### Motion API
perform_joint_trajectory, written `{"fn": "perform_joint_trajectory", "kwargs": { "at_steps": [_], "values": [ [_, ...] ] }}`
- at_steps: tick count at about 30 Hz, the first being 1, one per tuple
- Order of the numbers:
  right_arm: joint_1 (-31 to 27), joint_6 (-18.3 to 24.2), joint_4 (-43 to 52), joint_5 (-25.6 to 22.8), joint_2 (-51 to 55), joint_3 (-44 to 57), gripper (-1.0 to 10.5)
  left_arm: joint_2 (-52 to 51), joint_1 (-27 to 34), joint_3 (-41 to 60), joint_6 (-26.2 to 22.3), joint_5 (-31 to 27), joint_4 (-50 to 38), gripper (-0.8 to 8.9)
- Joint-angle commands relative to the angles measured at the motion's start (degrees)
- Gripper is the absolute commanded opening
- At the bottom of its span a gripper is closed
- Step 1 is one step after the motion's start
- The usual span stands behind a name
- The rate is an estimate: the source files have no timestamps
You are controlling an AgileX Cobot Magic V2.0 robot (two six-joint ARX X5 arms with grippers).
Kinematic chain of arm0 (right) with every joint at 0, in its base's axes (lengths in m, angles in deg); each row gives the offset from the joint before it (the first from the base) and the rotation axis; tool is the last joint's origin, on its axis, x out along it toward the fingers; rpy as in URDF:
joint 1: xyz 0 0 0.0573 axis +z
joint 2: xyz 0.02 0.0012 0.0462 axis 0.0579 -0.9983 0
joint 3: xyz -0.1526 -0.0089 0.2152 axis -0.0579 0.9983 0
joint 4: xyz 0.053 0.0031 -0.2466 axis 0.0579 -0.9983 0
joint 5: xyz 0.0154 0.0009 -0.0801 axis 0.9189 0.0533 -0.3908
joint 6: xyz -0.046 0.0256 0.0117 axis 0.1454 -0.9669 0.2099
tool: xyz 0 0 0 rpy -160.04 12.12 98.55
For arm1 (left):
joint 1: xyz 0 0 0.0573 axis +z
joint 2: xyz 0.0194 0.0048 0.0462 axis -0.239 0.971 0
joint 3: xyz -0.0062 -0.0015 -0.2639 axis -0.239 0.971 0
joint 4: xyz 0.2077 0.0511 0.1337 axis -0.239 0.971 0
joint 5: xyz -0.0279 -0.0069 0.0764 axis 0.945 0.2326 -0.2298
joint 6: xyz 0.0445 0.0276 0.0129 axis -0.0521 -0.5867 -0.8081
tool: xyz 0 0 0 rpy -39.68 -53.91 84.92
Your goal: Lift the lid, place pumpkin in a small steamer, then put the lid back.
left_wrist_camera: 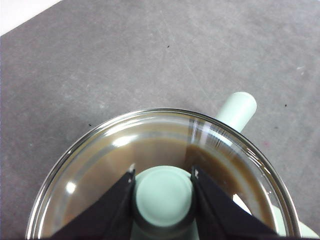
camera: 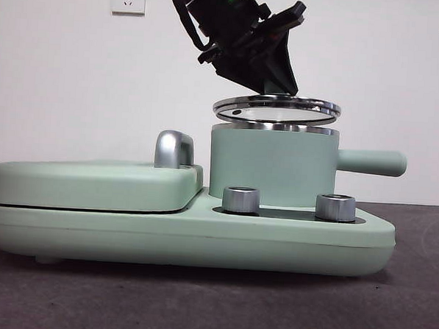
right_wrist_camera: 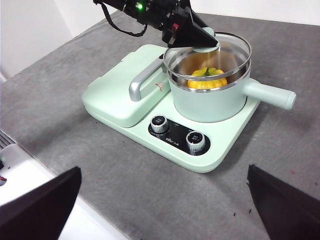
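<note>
A round glass lid with a steel rim hangs tilted just above the steel rim of a mint-green pot, one side higher than the other, with a thin gap showing between lid and pot in the front view. The left gripper has its two black jaws clamped on the lid's mint-green knob, one jaw on each side. Inside the pot, seen through the glass from the right wrist camera, sits a yellow-orange pumpkin with a green stem. The pot's straight handle sticks out sideways, away from the flat hinged cover with its steel grip. Pot and cover share one mint-green cooker base, which has two steel dials in front of the pot. The base rests on a dark grey table. The right gripper waits well apart from the cooker, its jaws spread wide and holding nothing.
</note>
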Motion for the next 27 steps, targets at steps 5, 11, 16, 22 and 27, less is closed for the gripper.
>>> {"fn": "perform_joint_trajectory", "kwargs": {
  "at_steps": [5, 11, 16, 22, 27],
  "values": [
    [0.3, -1.7, 0.5, -0.2, -0.2, -0.4, 5.4, 1.7, -0.6, -1.7, -2.4, 0.0, -1.4, 0.5],
    [0.3, -1.9, 0.5, -0.2, -0.2, -0.4, 5.4, 1.8, -0.5, -1.7, -5.2, 0.0, -1.4, 0.5],
    [0.3, -1.9, 0.5, -0.2, -0.2, -0.4, 5.4, 1.8, -0.5, -1.7, -5.0, 0.1, -1.3, 0.5],
    [0.3, -2.1, 0.5, -0.4, -0.2, -0.4, 5.4, 1.8, -0.5, -1.7, -4.9, 0.3, -1.2, 0.5],
    [0.3, -2.1, 0.5, -0.4, -0.2, -0.4, 5.4, 1.8, -0.5, -1.7, -4.8, 2.0, -1.1, 0.5]
  ]
}}
